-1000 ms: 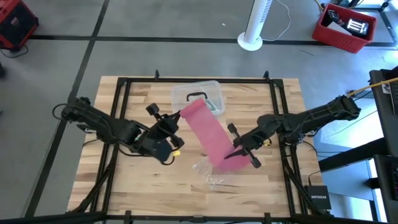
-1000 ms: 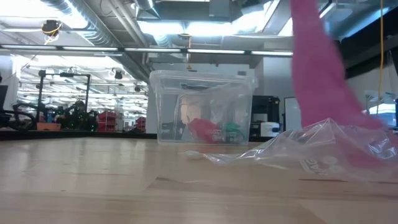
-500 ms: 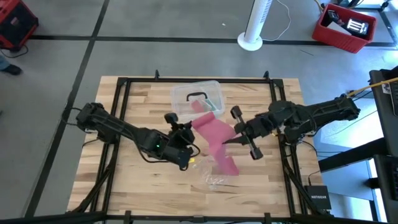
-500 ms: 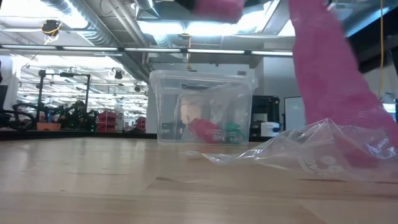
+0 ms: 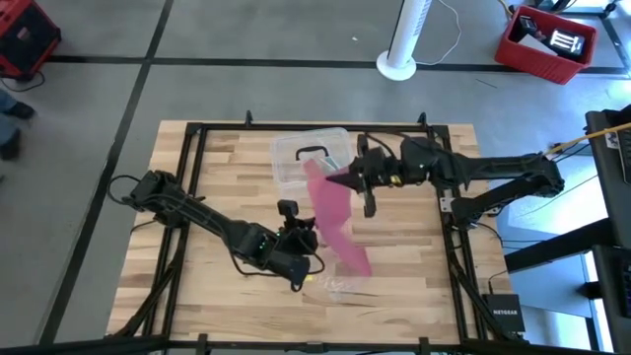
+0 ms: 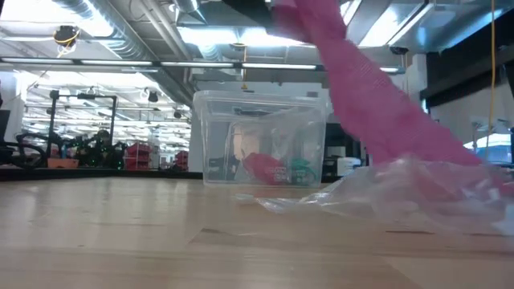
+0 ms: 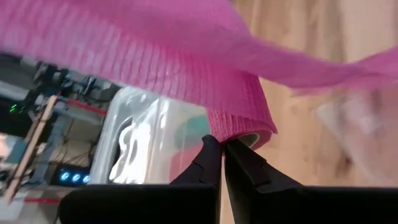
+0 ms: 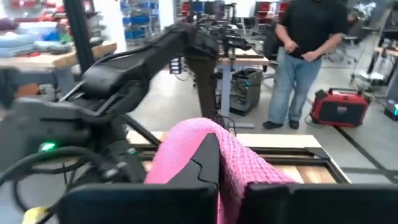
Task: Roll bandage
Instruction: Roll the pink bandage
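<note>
I hold the long pink-magenta elastic fabric bandage (image 5: 335, 212) at both ends, and everything I say here I place against the clear plastic lidded box (image 5: 296, 153) at the far middle of the wooden slatted table (image 5: 197, 187).

My right gripper (image 5: 347, 180) is clamped tight on the upper end of the strip, right beside the box's near right corner. A second ago it was well nearer the front edge, over the crumpled clear plastic wrapper (image 5: 338, 287); it has swung up and back toward the box. My left gripper (image 5: 306, 237) is pinched shut on the other end, where the fabric is wound into a small roll; it has come down and a little further toward the front edge, nearer the wrapper.

So the strip now slopes from high beside the box down toward the wrapper. In the low view it hangs as a slanted band (image 6: 377, 104) in front of the box and dips behind the wrapper (image 6: 418, 197).

I judge that the rolling is under way. The bandage is partly wound, with a roll at my left fingertips (image 7: 214, 163) and the rest loose in the air. A person (image 8: 308, 59) stands in the room beyond the table.
</note>
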